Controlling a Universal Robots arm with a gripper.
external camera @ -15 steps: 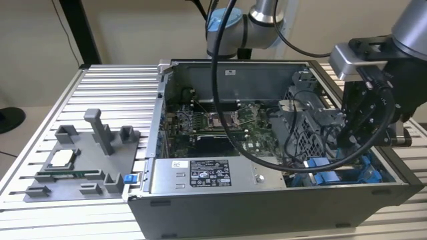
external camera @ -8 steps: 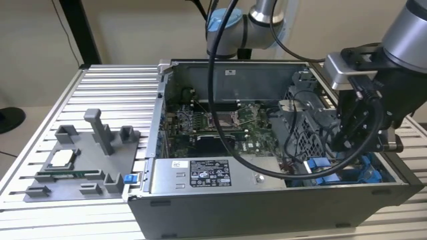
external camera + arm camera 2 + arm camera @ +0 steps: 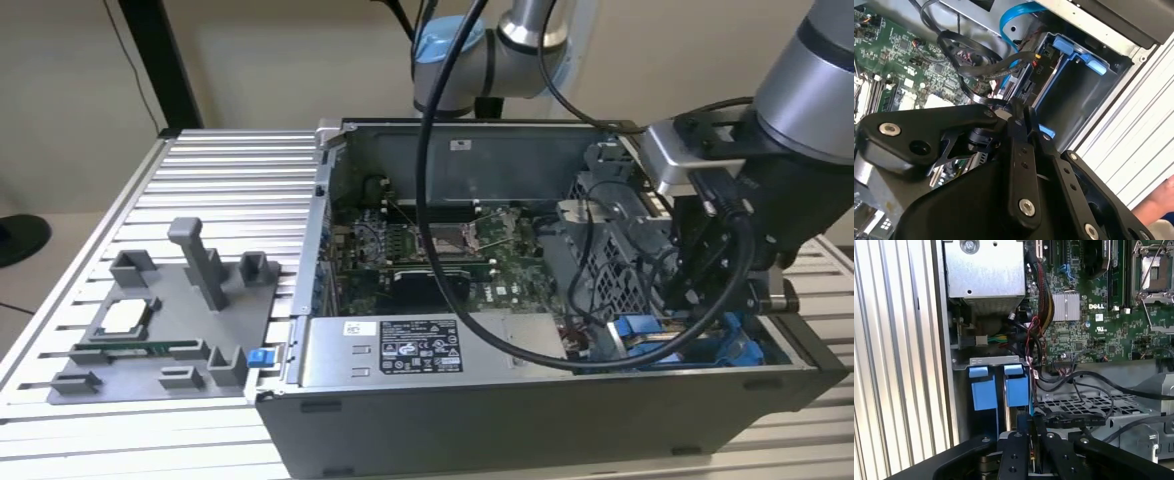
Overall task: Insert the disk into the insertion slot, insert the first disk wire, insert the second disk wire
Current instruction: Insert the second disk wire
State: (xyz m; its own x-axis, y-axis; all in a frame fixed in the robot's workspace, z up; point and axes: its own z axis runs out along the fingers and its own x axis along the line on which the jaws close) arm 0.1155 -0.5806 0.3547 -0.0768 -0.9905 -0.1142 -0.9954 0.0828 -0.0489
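My gripper [image 3: 678,318] reaches down into the open computer case at the exterior view's right, over the insertion slot [image 3: 638,328] with its blue plastic rails. In both wrist views its fingers stand close together, shut on the end of a black disk wire [image 3: 1069,419]; their tips [image 3: 1016,106] meet beside the blue-framed bay [image 3: 1074,50]. Two blue tabs [image 3: 1016,390] sit just ahead of the fingertips [image 3: 1019,436]. A blue cable [image 3: 1014,20] curves down to the same spot. The disk's body is hidden by the gripper and the cables.
The motherboard [image 3: 427,250] fills the case's middle, with the grey power-supply box [image 3: 414,350] along its front. A grey fixture tray [image 3: 147,330] with upright pegs stands on the ribbed table at the exterior view's left. Part of a person's hand [image 3: 1158,202] shows beside the case.
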